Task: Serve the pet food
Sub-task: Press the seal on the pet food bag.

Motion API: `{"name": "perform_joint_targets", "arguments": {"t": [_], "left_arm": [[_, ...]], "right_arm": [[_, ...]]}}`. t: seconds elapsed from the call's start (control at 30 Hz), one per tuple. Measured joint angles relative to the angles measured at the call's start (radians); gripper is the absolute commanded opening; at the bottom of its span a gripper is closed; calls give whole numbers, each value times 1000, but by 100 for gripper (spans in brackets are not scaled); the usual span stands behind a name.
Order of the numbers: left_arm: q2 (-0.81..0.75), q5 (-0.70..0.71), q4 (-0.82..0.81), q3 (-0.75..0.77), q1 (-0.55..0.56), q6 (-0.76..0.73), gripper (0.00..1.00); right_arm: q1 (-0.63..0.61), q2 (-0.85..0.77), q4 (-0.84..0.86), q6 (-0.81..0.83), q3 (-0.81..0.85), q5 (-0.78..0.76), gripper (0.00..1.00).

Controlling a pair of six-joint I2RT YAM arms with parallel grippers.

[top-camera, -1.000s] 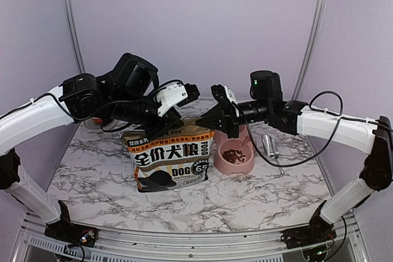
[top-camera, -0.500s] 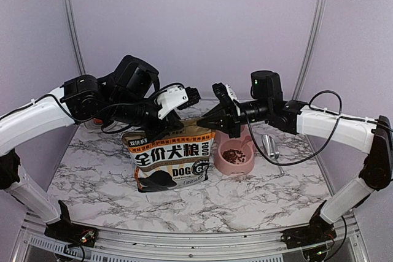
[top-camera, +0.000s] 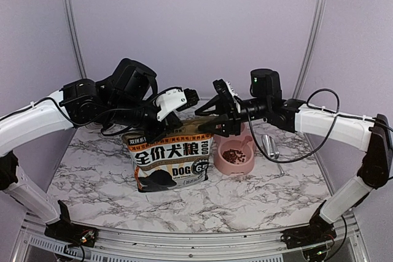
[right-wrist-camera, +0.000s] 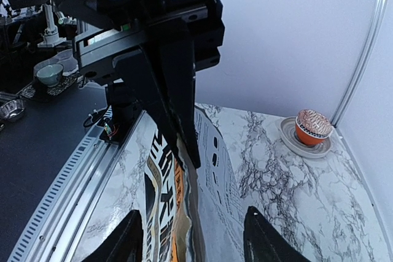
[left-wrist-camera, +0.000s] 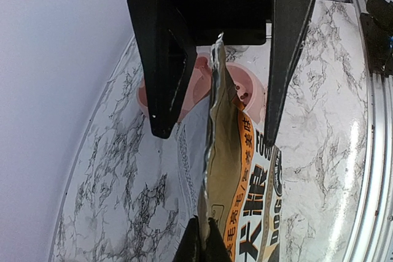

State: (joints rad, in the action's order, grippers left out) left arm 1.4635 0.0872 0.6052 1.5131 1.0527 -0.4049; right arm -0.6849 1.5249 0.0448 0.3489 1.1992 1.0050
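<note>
Right fingers (right-wrist-camera: pixel 130 240) just popped open, straddling the bag (top-camera: pixel 172 161) top without touching. Left fingers (left-wrist-camera: pixel 195 248) stay pinched on its top edge. Kibble (top-camera: pixel 233 155) already sits in the pink bowl (top-camera: pixel 230 169) under the right fingers, so it's mostly served I reckon.

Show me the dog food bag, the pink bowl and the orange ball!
dog food bag (top-camera: pixel 175 159): top camera, its printed front.
pink bowl (top-camera: pixel 234 169): top camera, its front wall.
orange ball (right-wrist-camera: pixel 312 128): right wrist camera, its middle.
</note>
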Motion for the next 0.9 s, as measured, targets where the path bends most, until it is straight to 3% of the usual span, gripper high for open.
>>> {"name": "perform_joint_targets", "arguments": {"t": [0.1,0.2,0.37,0.4,0.47,0.5,0.57,0.67,0.77,0.87,0.9], "left_arm": [[0,-2,0,0,0,0,0],[0,-8,1,2,0,0,0],[1,-8,5,5,0,0,0],[1,-7,5,5,0,0,7],[1,2,6,5,-1,2,33],[1,5,9,5,-2,9,41],[-1,10,13,4,-1,5,45],[-24,30,19,-21,1,19,37],[-65,63,31,-56,1,23,24],[-101,105,37,-79,1,23,0],[-108,116,37,-85,1,26,0]], "right_arm": [[-7,10,-7,23,15,3,52],[-12,31,-8,41,35,0,43],[-26,67,-11,64,57,-3,3],[-29,75,-17,69,63,-1,0],[-33,80,-24,75,66,1,0],[-35,81,-26,77,67,1,0],[-35,81,-31,83,69,0,0],[-34,81,-50,97,76,2,0],[-31,81,-54,105,76,8,0],[-26,81,-55,106,76,9,0],[-25,81,-55,106,76,10,0]]}}
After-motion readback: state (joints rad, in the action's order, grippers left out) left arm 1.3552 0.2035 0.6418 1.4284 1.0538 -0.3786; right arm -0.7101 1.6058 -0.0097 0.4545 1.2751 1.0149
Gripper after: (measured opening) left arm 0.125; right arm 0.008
